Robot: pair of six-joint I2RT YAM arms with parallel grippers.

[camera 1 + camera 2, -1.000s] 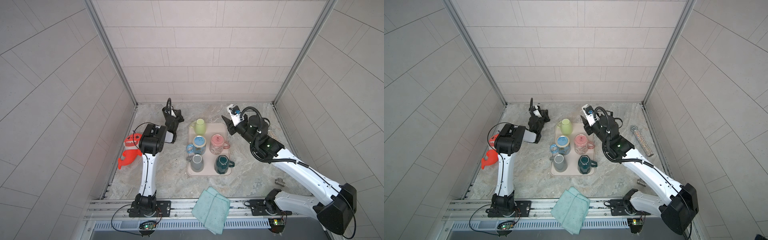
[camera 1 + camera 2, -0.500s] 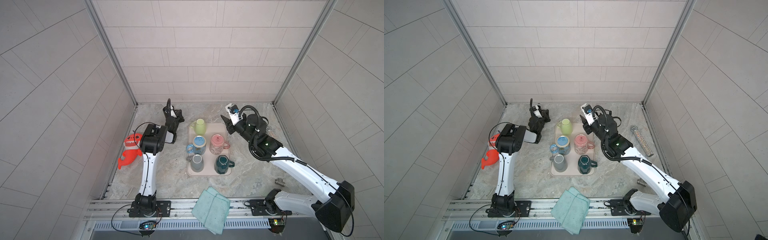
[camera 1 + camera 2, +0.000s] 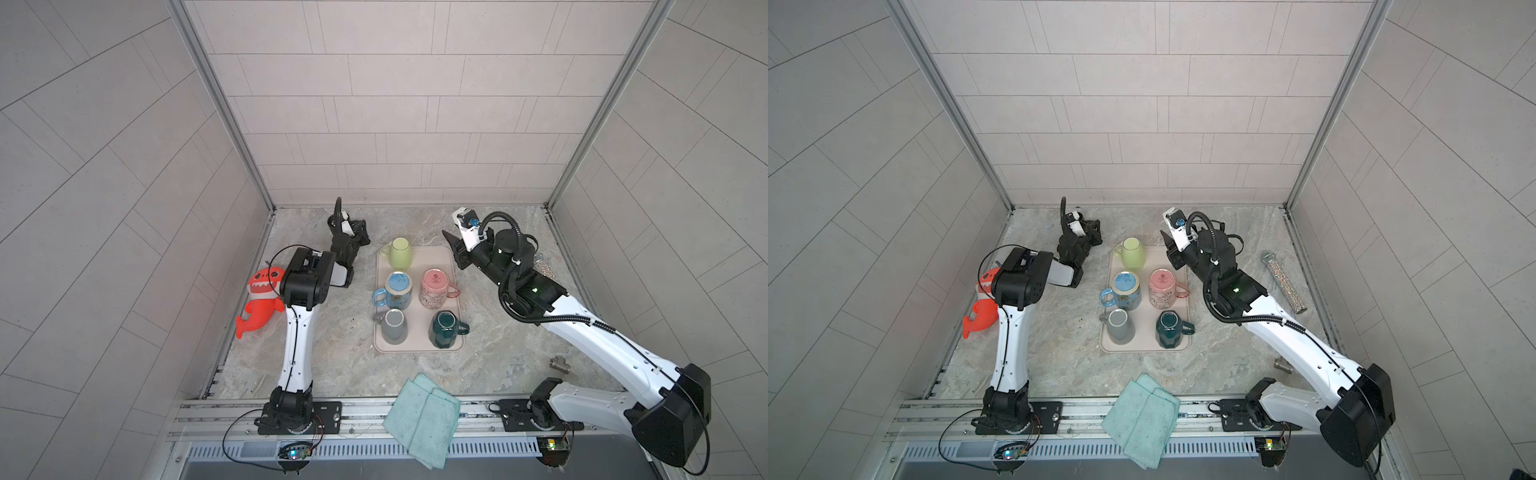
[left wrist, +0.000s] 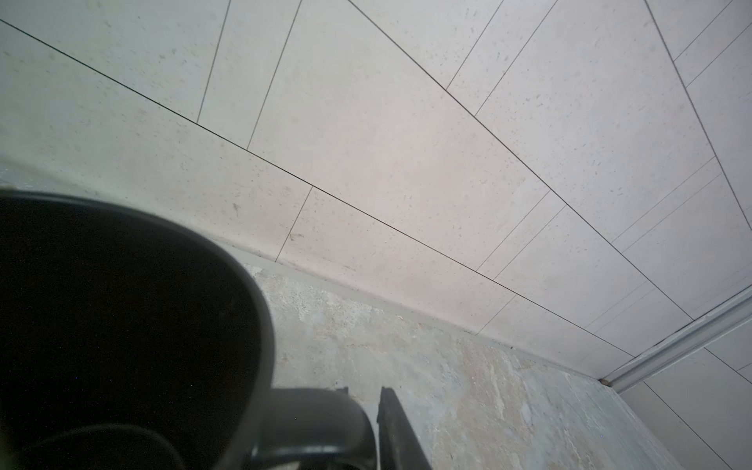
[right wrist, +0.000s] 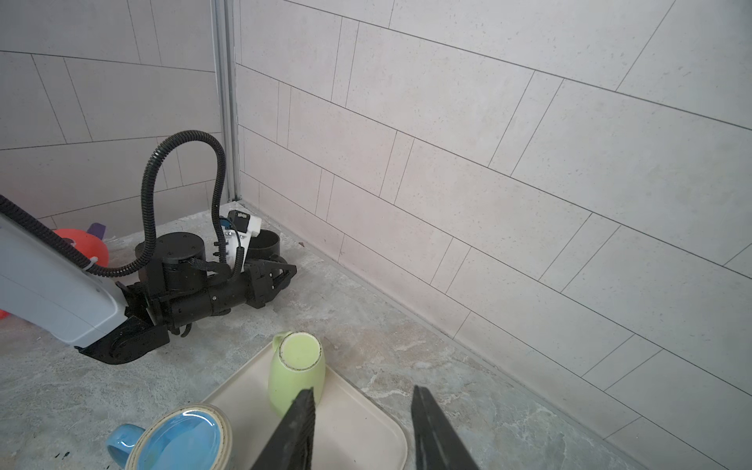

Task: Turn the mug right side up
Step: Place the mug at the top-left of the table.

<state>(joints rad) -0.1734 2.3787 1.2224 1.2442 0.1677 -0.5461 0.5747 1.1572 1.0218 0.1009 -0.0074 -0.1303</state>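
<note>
Standing mouth-up on the tabletop (image 4: 447,386), the black mug (image 4: 122,325) looks already righted. Its handle sits just beside the one visible finger (image 4: 392,427) of the left gripper (image 5: 284,273); whether the fingers clamp the handle or stand free of it, I cannot tell. What seems left is to release and withdraw. The right gripper (image 5: 363,391) holds nothing, fingers apart, with the green mug (image 5: 297,366) just ahead of them.

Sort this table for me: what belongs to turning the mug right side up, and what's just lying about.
In the job: black mug, mouth up; left gripper beside it.

Lying about: tray with green mug, blue mug, pink mug, grey mug and dark green mug, none held; orange shark toy; teal cloth; glitter tube; metal fitting.
</note>
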